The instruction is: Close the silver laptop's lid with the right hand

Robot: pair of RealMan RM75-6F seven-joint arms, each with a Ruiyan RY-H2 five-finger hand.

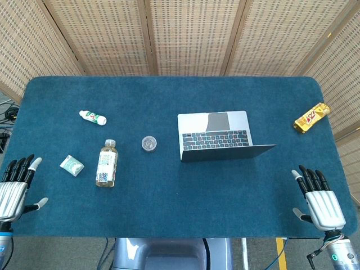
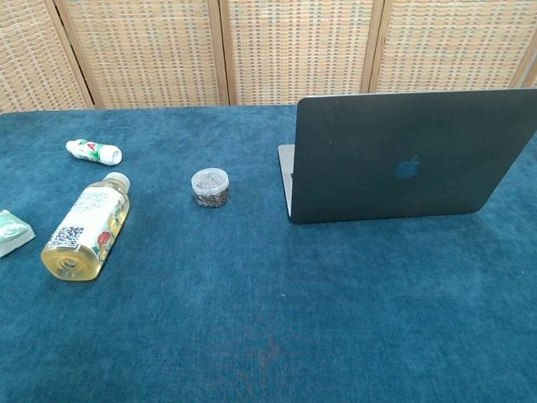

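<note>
Woven rattan screen panels [image 1: 191,34] in wooden frames stand behind a bench [image 1: 169,208] covered with dark blue carpet-like cloth.

The laptop [image 1: 216,135] sits right of centre on the bench, open, with its keyboard facing the screens and the back of its lid [image 2: 411,155] facing the robot. In the chest view the lid stands close to upright and shows a logo at its centre.

The right hand [image 1: 319,197] hovers over the near right edge of the bench, palm down, fingers apart and extended, holding nothing. It is well apart from the laptop. The left hand [image 1: 16,184] hovers over the near left edge in the same posture, fingers spread, holding nothing. Neither hand appears in the chest view.

A clear bottle [image 1: 107,163] of yellowish liquid lies on its side on the left half of the bench, cap pointing away from the robot. A gold snack packet [image 1: 311,117] lies near the far right edge. A small white tube [image 1: 93,117] with a green and red label lies beyond the bottle. A white and green sachet [image 1: 72,164] lies just left of the bottle. A small round clear container [image 1: 149,143] stands between the bottle and the laptop.
</note>
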